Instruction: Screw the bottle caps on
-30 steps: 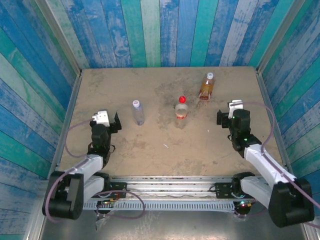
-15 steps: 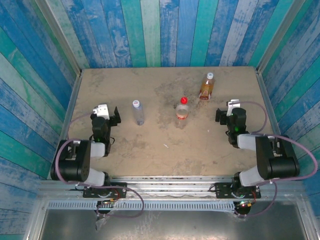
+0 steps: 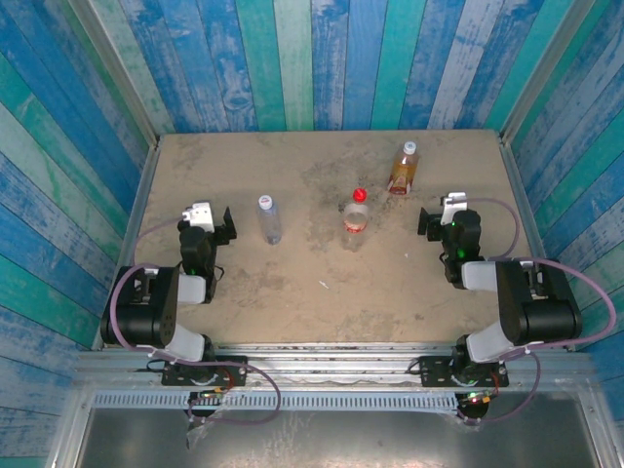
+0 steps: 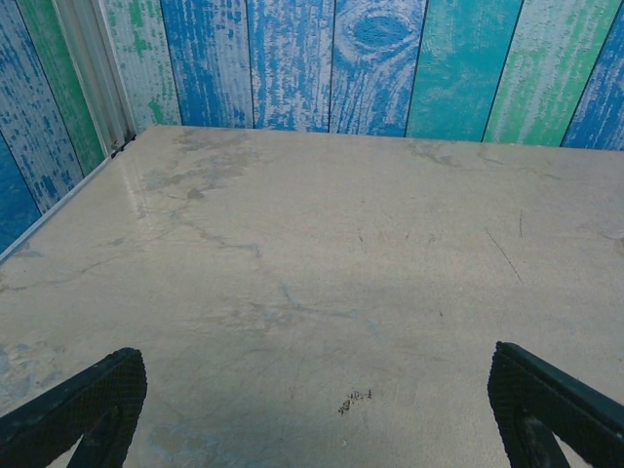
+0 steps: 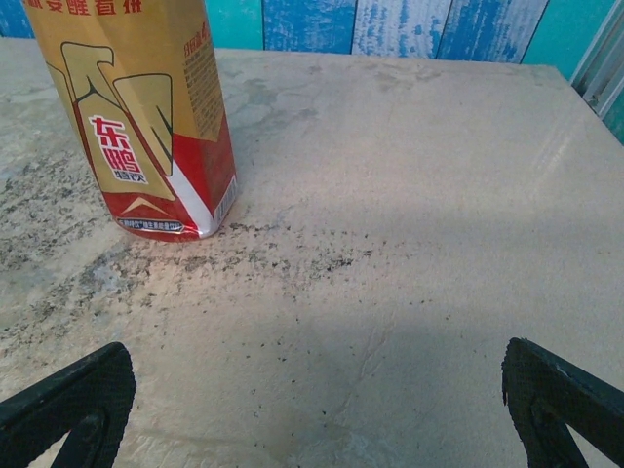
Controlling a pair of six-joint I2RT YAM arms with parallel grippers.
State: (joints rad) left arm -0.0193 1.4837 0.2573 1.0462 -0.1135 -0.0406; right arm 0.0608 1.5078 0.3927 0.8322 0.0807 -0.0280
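You are holding the left gripper (image 3: 210,222) and right gripper (image 5: 312,409) wide open, gripping nothing. The amber bottle (image 5: 146,117) is standing upright in the right wrist frame's upper left, ahead-left of those jaws, its white cap (image 3: 409,147) sitting on top. The right arm is lying nearer.

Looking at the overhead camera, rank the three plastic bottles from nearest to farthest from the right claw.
1. The amber-liquid plastic bottle with orange label: just ahead and left of the right claw, toward the far edge.
2. The clear red-capped plastic bottle with red-white label: middle of the table.
3. The clear bluish plastic bottle: left side, by the other arm.
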